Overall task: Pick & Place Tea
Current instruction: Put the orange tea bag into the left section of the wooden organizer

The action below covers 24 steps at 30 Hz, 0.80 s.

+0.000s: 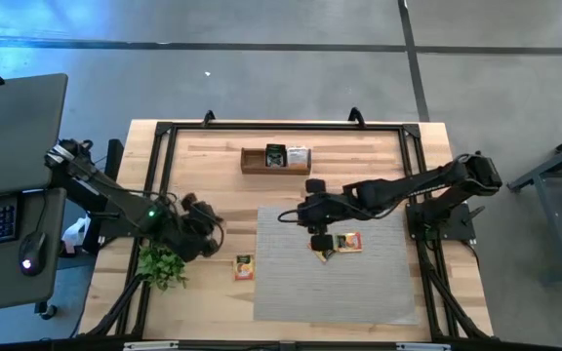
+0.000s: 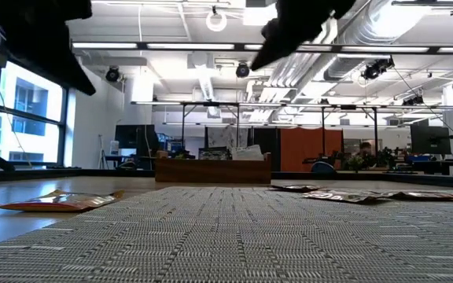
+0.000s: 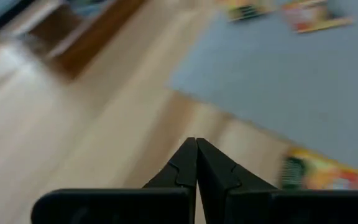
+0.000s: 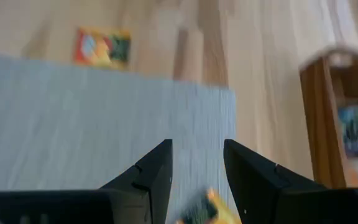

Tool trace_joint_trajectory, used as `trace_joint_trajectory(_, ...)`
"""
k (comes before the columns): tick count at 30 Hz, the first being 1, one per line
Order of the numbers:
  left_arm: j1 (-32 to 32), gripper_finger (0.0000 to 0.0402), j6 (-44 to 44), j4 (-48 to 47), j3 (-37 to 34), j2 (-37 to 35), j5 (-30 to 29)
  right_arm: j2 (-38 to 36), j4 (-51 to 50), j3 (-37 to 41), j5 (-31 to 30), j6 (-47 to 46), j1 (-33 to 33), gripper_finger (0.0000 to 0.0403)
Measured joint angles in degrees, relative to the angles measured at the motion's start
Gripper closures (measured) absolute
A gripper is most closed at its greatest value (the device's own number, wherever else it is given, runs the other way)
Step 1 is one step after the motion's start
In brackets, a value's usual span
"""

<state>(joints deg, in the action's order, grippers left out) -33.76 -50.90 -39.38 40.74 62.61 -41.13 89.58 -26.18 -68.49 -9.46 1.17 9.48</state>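
An orange-yellow tea sachet (image 1: 245,266) lies flat on the bare wood just left of the grey mat (image 1: 335,283), and it also shows as the sachet (image 3: 322,174) and the sachet (image 4: 102,48) in the wrist views. Three more sachets (image 1: 340,244) lie on the mat. Other sachets (image 1: 288,155) stand in the wooden box (image 1: 276,159) at the far side. My left gripper (image 1: 206,234) hovers shut (image 3: 196,146) over the wood left of the mat. My right gripper (image 1: 305,214) hangs open (image 4: 197,155) above the mat, just short of the three sachets.
A small green plant (image 1: 162,265) sits near the table's left near corner, close to my left arm. A black frame rail (image 1: 281,127) runs around the tabletop. In the low view the box (image 2: 213,169) stands far across the mat, with the sachets (image 2: 352,195) to its right.
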Motion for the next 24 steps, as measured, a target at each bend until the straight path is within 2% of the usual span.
trace_joint_trajectory(4,0.02,0.0388,10.30,9.92,-1.72,1.24,7.09,0.00,3.48,0.00,3.29,4.03,1.27,0.0263)
trace_joint_trajectory(7,0.92,0.0354,14.90,14.19,-1.78,3.46,11.19,0.00,2.78,0.00,6.82,6.20,1.55,0.0263)
trace_joint_trajectory(12,3.97,0.0278,16.61,18.19,-1.85,7.52,17.50,0.00,1.92,0.54,8.89,2.05,1.17,0.0263)
trace_joint_trajectory(15,5.86,0.0241,16.37,19.79,-1.93,11.01,22.12,-0.51,4.52,5.25,8.95,2.16,1.16,0.0263)
trace_joint_trajectory(19,6.80,0.0214,16.60,23.71,-1.88,15.30,28.60,-2.13,15.37,15.41,9.20,-1.48,-0.04,0.0263)
trace_joint_trajectory(24,6.75,0.0208,14.68,28.22,-1.82,20.21,33.35,-3.04,33.90,25.21,8.99,-0.73,-1.96,0.0262)
